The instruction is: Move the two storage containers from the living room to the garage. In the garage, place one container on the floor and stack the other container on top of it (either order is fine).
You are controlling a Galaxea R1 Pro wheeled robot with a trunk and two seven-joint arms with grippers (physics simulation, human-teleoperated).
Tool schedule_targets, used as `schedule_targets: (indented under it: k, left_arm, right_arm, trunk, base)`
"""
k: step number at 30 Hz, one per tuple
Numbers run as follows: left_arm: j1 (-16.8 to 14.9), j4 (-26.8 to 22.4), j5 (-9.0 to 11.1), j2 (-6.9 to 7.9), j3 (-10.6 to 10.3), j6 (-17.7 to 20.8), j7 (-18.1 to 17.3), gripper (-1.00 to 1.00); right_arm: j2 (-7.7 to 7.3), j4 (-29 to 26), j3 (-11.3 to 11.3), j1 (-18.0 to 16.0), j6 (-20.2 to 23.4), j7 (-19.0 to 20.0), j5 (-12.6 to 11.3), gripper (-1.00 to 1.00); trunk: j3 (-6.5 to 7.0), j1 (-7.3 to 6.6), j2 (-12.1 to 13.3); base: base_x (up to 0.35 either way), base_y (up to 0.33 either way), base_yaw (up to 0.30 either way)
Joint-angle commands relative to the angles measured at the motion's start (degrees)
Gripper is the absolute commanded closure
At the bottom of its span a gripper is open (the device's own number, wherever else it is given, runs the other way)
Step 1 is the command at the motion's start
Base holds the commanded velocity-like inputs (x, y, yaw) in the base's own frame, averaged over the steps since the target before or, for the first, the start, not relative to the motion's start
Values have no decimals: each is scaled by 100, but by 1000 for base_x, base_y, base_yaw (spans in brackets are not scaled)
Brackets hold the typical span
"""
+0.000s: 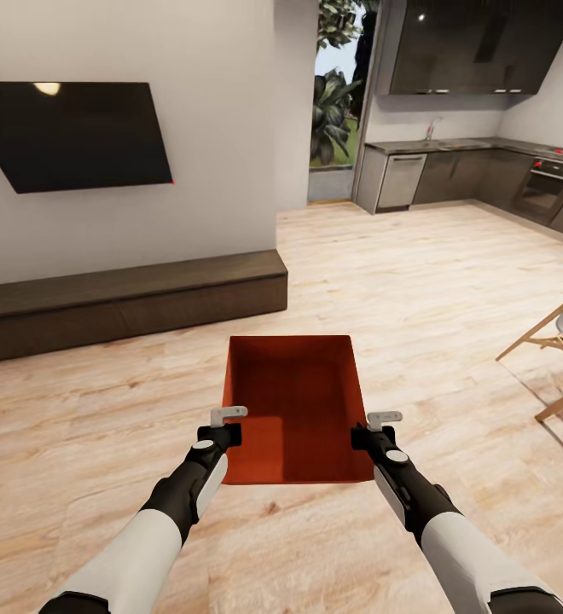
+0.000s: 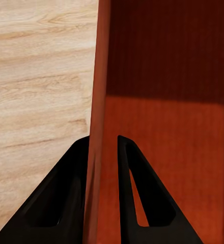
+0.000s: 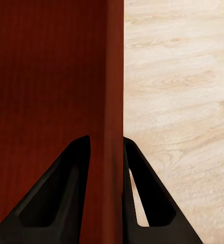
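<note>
Bin (image 1: 294, 401) carried between both arms, long axis pointing ahead: left gripper (image 1: 228, 424) clamped on left wall, right gripper (image 1: 375, 428) clamped on right wall.

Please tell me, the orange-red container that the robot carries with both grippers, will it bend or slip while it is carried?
The container probably stays stiff: its straight walls show no sag between the left gripper and right gripper. It looks empty, so likely light. Each gripper pinches only a thin side wall near one end, so it might slip or tilt forward if jolted.
</note>
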Motion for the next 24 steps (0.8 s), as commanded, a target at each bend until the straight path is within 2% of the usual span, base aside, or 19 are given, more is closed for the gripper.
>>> schedule_targets:
  k: [1, 24]
  left_arm:
    - [1, 8, 111, -3, -33, 31, 60, 100]
    - [1, -1, 111, -3, -33, 31, 60, 100]
  right_arm:
    - [25, -23, -7, -6, 3, -18, 26, 100]
    - [22, -32, -7, -6, 3, -18, 27, 100]
  trunk:
    - [0, 3, -10]
    - [205, 3, -10]
  base:
    - [0, 0, 0]
    - [0, 0, 0]
